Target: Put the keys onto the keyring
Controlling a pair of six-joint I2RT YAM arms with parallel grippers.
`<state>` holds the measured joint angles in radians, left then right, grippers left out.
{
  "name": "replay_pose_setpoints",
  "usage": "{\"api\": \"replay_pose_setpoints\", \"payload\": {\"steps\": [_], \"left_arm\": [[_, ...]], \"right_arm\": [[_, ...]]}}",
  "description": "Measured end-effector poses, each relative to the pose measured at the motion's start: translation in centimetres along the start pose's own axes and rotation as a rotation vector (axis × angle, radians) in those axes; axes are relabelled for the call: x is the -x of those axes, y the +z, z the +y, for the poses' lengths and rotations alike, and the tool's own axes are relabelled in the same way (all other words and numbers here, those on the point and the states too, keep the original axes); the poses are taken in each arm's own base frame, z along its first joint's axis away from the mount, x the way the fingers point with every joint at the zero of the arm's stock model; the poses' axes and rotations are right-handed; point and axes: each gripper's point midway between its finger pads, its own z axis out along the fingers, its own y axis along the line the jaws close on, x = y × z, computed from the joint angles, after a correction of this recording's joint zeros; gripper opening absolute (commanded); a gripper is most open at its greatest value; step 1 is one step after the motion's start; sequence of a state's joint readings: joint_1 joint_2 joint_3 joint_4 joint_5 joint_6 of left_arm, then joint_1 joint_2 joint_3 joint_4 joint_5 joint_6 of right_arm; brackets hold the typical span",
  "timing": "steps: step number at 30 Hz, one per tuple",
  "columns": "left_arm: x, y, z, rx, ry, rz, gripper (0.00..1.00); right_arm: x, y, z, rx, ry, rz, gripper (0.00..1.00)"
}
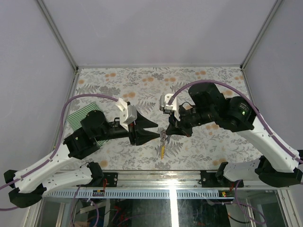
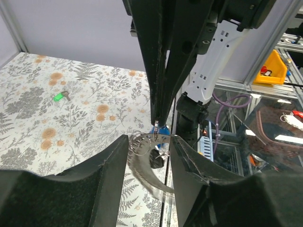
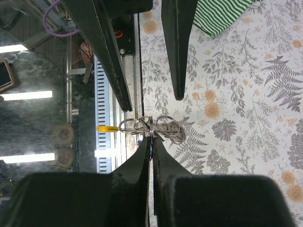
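Well, right gripper: my two black fingers are pressed together at the tips, pinching the keyring.
Keyring: thin silvery wire loops that overlap, held up off the table near its front edge.
Yellow tag: a narrow plastic strip dangling from the loops.
Left gripper: my fingers are partly open with nothing between them. They are black wedges with rough matte pads, and their tips are just beside the loops.
Open room: the gap between my left fingers is wider than my right gripper's closed tips, which come down at its mouth.
Blue key: a small blue head right at the pinch; I cannot tell whether it is on the ring.
Green key: a tiny key with a bright plastic head, lying flat on the table, well apart from both grippers.
Table: a flat sheet printed with grey ferns and orange flowers, running on to the far wall.
Striped cloth: soft, green and white, near the left edge and partly hidden by my left arm.
Edges: metal frame posts and plain pale walls on three sides.
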<state>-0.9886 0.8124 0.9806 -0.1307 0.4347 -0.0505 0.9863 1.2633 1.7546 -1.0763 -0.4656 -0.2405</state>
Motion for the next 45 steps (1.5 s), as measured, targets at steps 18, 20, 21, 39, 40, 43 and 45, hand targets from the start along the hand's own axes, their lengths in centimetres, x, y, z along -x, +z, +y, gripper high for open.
{"api": "replay_pose_setpoints", "payload": {"steps": [18,20,21,39,40,43,45], "left_arm": [[-2.3,1.6,-0.7,-0.091,-0.032,0.076,0.30],[-2.3,1.6,-0.7,-0.093,-0.032,0.079,0.28],[-2.3,1.6,-0.7,-0.095,-0.032,0.079,0.27],[-2.0,1.8,-1.1,-0.119,-0.029,0.078,0.03],[-2.0,1.8,-1.1,-0.119,-0.028,0.078,0.01],[-2.0,1.8,-1.1,-0.120,-0.028,0.078,0.00],[-2.0,1.8,-1.1,-0.120,-0.028,0.078,0.00]], "right_arm": [[-0.4,0.7,1.0,0.051,-0.039,0.040,0.00],[-0.5,0.7,1.0,0.052,-0.039,0.041,0.00],[-0.5,0.7,1.0,0.051,-0.039,0.041,0.00],[-0.5,0.7,0.9,0.048,-0.048,0.043,0.00],[-0.5,0.7,0.9,0.048,-0.048,0.043,0.00],[-0.5,0.6,0.9,0.047,-0.049,0.043,0.00],[-0.5,0.6,0.9,0.047,-0.049,0.043,0.00]]}}
